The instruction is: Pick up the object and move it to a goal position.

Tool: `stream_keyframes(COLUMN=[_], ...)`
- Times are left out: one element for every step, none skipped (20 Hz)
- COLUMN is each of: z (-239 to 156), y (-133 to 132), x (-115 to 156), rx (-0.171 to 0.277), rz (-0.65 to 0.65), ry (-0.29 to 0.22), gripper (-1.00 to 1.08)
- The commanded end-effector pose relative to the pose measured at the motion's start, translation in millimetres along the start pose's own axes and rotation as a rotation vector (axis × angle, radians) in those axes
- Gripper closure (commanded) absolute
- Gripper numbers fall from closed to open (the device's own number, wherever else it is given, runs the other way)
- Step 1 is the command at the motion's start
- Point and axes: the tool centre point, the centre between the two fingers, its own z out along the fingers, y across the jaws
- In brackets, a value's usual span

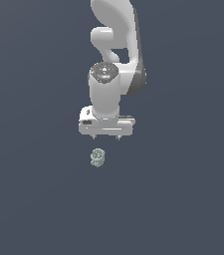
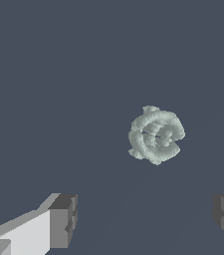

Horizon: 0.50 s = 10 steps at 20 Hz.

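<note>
Franka Panda arm: white, reaching down over a plain dark grey-blue floor.

Gripper: white body, dark finger pads; fingers spread wide, nothing between them.

Object: small pale grey-green knobbly lump, roughly oval, coiled ridges visible in the wrist view. Lies on the floor near the gripper, apart from it, outside the finger gap.

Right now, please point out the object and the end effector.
object (image 2: 156,135), wrist view, the middle of its knobbly body.
end effector (image 2: 146,220), wrist view, the open gap midway between its fingertips.
</note>
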Motion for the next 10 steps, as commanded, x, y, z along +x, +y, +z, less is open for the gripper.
stream_keyframes(z=[0.0,-0.6,-2.3,-5.2,-9.4,-14.8,-19.8,-23.9,-26.9,-28.5], y=[0.0,-0.1,-0.6,-1.3,-2.4,-3.8,-5.1,-6.3,-7.3,-7.9], x=[0.0,0.5,1.9,4.2,7.4,11.3,14.5,17.0,18.5,19.2], rx=[0.0,0.0,0.001,0.001,0.003,0.004,0.006,0.007,0.008,0.008], rz=[0.0,0.001,0.002,0.005,0.009,0.013,0.016,0.017,0.017,0.016], ry=[0.0,0.002,0.006,0.014,0.026,0.04,0.052,0.062,0.069,0.072], gripper=[-0.92,-0.92,-0.92,-0.92,-0.92,-0.92,-0.92,-0.92,-0.92,-0.92])
